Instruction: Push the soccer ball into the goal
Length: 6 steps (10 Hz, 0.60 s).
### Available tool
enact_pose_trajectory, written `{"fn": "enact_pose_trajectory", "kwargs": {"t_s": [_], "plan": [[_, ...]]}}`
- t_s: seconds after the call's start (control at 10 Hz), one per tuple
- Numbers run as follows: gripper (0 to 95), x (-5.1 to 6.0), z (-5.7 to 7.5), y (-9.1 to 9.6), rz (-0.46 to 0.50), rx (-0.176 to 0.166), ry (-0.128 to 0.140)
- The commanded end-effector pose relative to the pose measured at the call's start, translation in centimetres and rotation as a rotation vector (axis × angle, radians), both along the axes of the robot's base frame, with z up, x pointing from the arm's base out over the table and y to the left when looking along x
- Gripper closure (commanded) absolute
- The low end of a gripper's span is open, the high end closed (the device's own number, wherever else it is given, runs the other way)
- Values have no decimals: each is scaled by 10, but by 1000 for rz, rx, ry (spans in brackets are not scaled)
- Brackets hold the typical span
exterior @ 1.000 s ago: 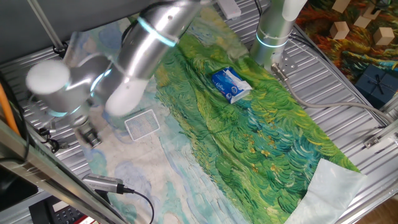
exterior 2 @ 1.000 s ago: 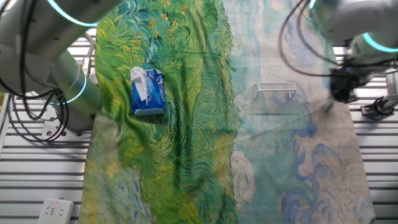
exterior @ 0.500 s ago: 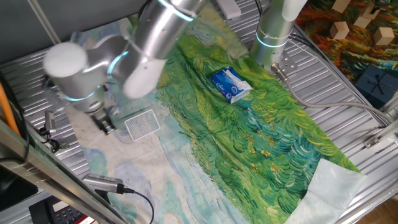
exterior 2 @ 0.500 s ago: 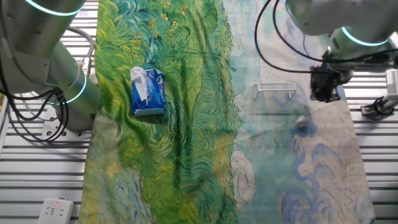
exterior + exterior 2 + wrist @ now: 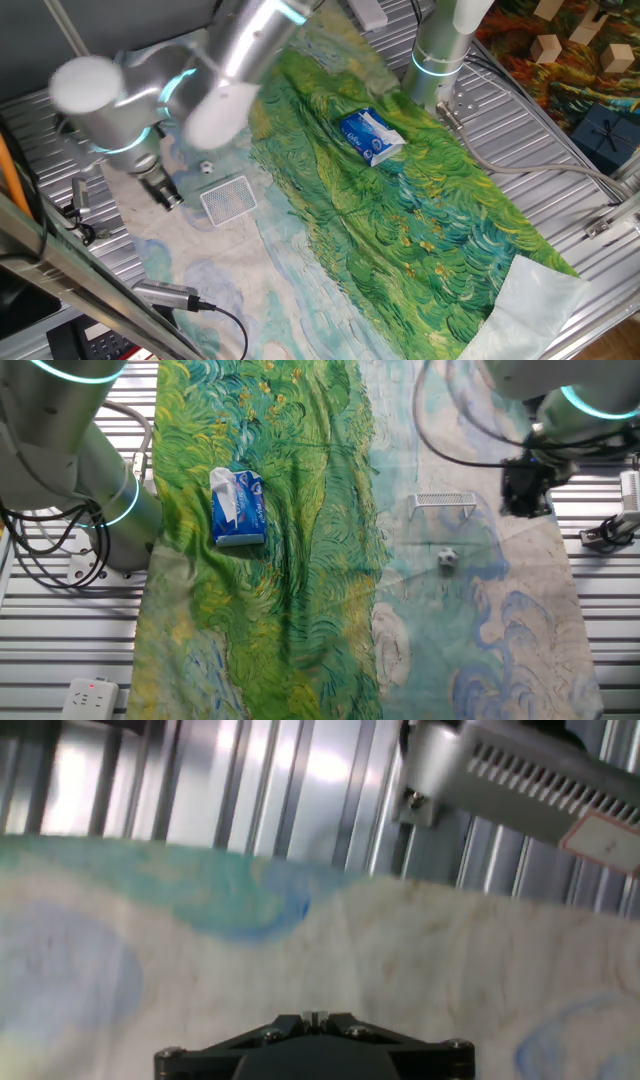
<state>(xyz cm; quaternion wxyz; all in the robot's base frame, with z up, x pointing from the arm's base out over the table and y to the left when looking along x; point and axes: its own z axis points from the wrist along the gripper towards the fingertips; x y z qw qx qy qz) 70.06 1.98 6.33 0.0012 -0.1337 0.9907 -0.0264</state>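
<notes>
The soccer ball (image 5: 447, 559), tiny and white with black patches, lies on the pale part of the painted cloth; it also shows in both fixed views (image 5: 205, 167). The goal (image 5: 445, 504), a small white mesh frame, stands a short way from the ball, not touching it; it also shows in both fixed views (image 5: 228, 199). My gripper (image 5: 525, 498) is off to the side of the goal near the cloth's edge, low over the cloth (image 5: 168, 198). In the hand view the fingertips (image 5: 314, 1017) are closed together with nothing between them; ball and goal are out of that view.
A blue-and-white tissue packet (image 5: 370, 135) lies on the green part of the cloth (image 5: 237, 507). A second arm's base (image 5: 438, 55) stands at the far edge. A grey device (image 5: 520, 780) sits on the slatted metal table beyond the cloth edge. A cabled device (image 5: 165, 293) lies near the front.
The ball has rolled across the pale cloth to a spot in front of the goal. My gripper swept in towards the goal's side, then drew slightly back.
</notes>
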Motion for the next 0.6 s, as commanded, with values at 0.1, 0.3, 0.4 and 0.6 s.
{"fn": "enact_pose_trajectory", "kwargs": {"t_s": [0.1,0.3,0.4,0.6], "plan": [[950,-21,13,-3,25,25,69],[950,-47,26,-2,8,18,86],[950,-52,25,-2,6,15,80],[950,-62,20,-1,-1,24,80]]}}
